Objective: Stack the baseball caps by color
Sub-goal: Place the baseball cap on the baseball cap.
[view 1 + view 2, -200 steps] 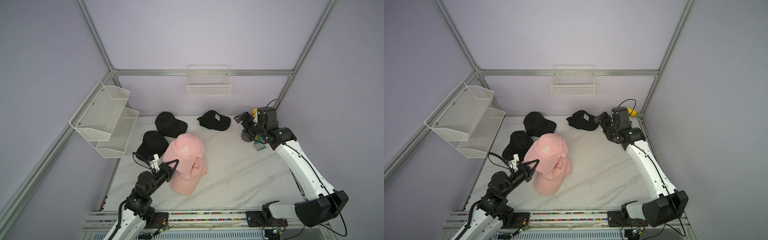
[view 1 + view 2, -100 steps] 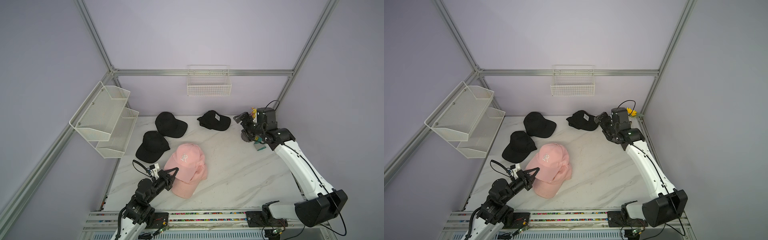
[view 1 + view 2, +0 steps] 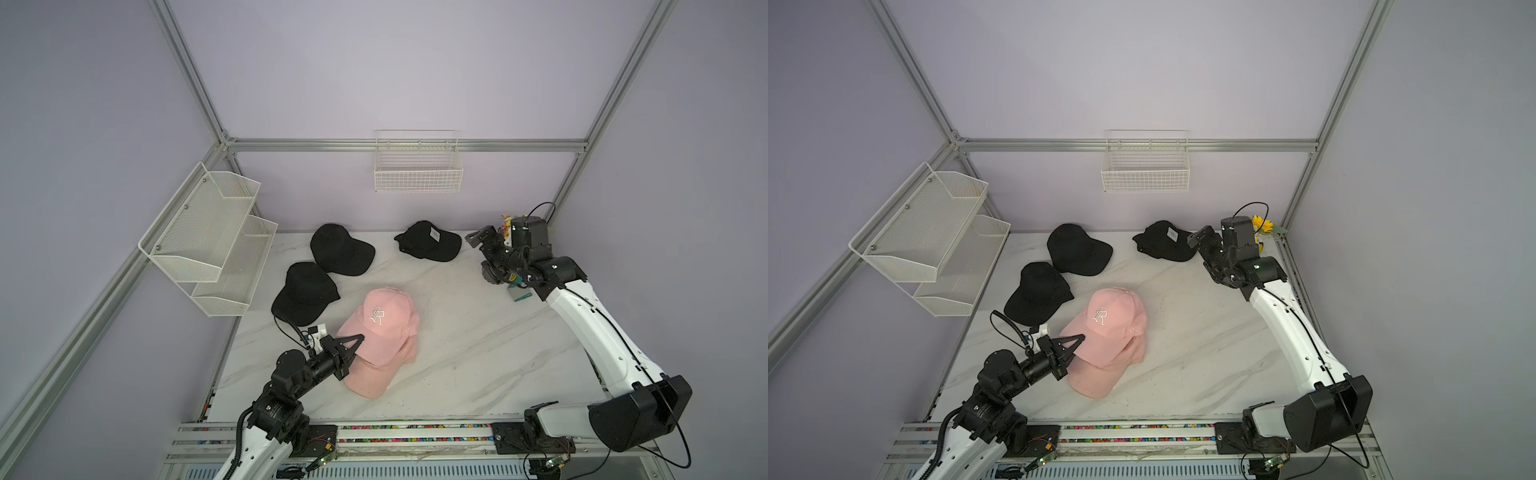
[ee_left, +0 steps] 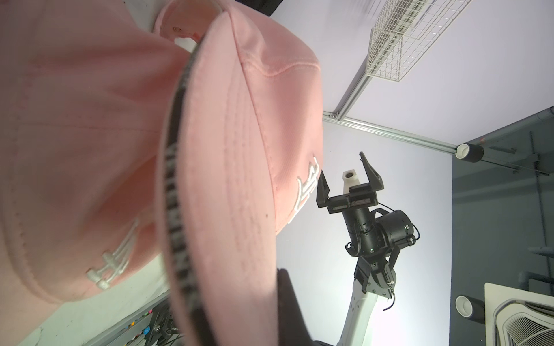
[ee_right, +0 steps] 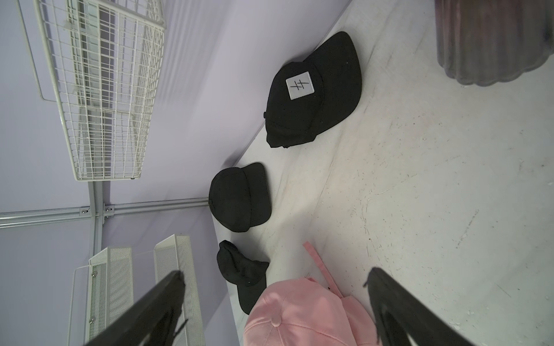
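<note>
At the left claw: pressed together, pinching the brim edge of the top pink cap.
Top pink cap: its brim tip is in the claw. Its round part with the white letters is on the far side, away from the claw. It looks to be resting on the pink pile.
Under it: one lower pink cap lies on the desk, with its brim poking out toward the front, just beside the claw.
Step in hand: I think the pink cap is being set on its own pile, so the pink pile looks almost done.
Next move: I think the claw has to let go softly and pull back without dragging the floppy cap off the pile. After that come the black caps.
Right claw: spread wide, holding nothing, up by the back right of the desk.
Closest to it: tagged black cap, near the claw but not touching it.
Farther off: far black cap and near black cap lie just beside each other at the back left, well apart from the tagged one. No black cap is stacked yet.
</note>
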Motion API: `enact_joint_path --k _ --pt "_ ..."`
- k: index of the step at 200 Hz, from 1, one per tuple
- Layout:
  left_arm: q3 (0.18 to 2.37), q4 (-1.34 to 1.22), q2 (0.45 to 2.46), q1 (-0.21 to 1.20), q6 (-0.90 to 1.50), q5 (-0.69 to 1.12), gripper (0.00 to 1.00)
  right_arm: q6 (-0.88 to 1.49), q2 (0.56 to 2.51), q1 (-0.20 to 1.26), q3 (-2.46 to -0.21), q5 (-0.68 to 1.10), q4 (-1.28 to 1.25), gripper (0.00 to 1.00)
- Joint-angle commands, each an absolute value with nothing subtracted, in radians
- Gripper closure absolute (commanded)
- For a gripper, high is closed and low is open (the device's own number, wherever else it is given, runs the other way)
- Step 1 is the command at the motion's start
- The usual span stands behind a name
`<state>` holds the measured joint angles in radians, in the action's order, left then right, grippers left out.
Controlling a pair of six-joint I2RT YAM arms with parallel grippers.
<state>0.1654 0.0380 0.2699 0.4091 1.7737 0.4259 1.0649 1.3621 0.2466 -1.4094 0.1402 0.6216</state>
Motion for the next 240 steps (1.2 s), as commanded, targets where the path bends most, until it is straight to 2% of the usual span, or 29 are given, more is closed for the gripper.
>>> enact_joint_path --k 1,20,23,40,43,59,83,98,126,147,181,208,240 --pt "0.138 0.146 0.188 0.422 1.777 0.47 1.0 1.056 1.365 0.243 -1.415 0.129 0.627 0.03" --pt "0.131 0.301 0.082 0.422 1.771 0.462 1.0 1.052 1.363 0.244 -1.418 0.127 0.628 0.03" --pt "0.129 0.322 0.067 0.422 1.771 0.463 0.97 1.052 1.362 0.243 -1.417 0.127 0.627 0.03" --pt "0.121 0.434 0.001 0.422 1.775 0.465 0.72 1.057 1.367 0.243 -1.417 0.131 0.62 0.03" --pt "0.124 0.448 0.003 0.422 1.771 0.467 0.65 1.057 1.367 0.243 -1.418 0.133 0.619 0.03" --pt "0.156 0.522 0.027 0.422 1.723 0.444 0.42 1.063 1.366 0.244 -1.425 0.144 0.616 0.03" --pt "0.22 0.676 0.042 0.422 1.631 0.346 0.2 1.063 1.367 0.244 -1.44 0.146 0.618 0.03" --pt "0.265 0.774 0.065 0.422 1.576 0.269 0.0 1.057 1.367 0.243 -1.448 0.138 0.627 0.03" --pt "0.351 0.823 0.195 0.421 1.452 0.182 0.0 1.026 1.391 0.245 -1.457 0.131 0.645 0.03" --pt "0.499 0.863 0.358 0.421 1.296 0.092 0.0 0.925 1.398 0.279 -1.464 0.121 0.659 0.03" --pt "0.752 0.903 0.652 0.422 1.001 -0.002 0.0 0.646 1.435 0.553 -1.467 0.024 0.74 0.03" --pt "0.805 0.852 0.846 0.419 0.913 0.106 0.0 0.691 1.435 0.702 -1.347 0.042 0.803 0.03" --pt "0.754 0.751 0.975 0.418 0.835 0.236 0.0 0.892 1.347 0.829 -1.079 0.123 0.654 0.03"
